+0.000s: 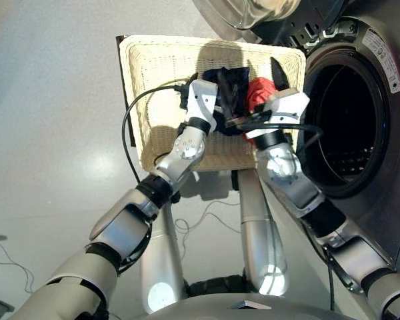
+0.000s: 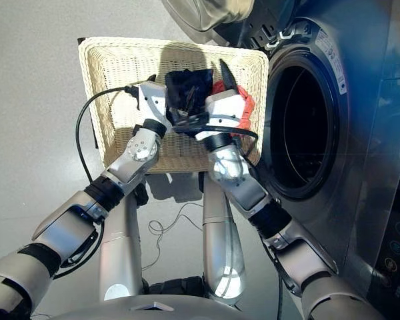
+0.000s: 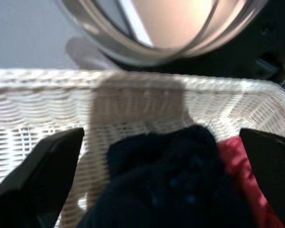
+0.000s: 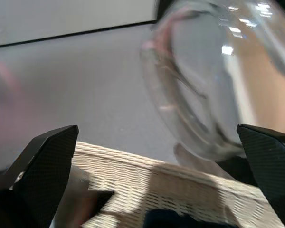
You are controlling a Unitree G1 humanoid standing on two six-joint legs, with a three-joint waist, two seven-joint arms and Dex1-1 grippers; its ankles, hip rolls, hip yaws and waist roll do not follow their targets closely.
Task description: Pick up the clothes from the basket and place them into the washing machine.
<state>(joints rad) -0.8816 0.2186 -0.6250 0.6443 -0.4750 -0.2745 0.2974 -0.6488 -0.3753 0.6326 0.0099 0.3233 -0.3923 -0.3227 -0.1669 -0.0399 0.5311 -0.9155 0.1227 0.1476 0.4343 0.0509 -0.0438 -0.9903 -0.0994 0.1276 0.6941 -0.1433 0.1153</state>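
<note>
Grey smooth floor is seen beneath the whole setup. Washing machine (image 1: 360,100), dark grey, stands at the robot's right with its drum hole open and its glass door (image 4: 218,80) swung out beyond the basket's far edge. Cream woven basket (image 1: 160,73) sits on the floor just beside the drum opening. Clothes are bunched at the basket's far right: a dark pile (image 1: 228,83), navy or black not separable, touching a red garment (image 1: 259,92). Left gripper (image 3: 161,156) is poised over the dark pile, fingers apart and nothing clamped. Right gripper (image 4: 156,161) is held above the basket near the red garment, fingers likewise spread and empty. Step judged: pick-up approach, no garment yet grasped or loaded. Next move calls for lowering the left gripper onto the dark cloth and closing before lifting toward the drum.
</note>
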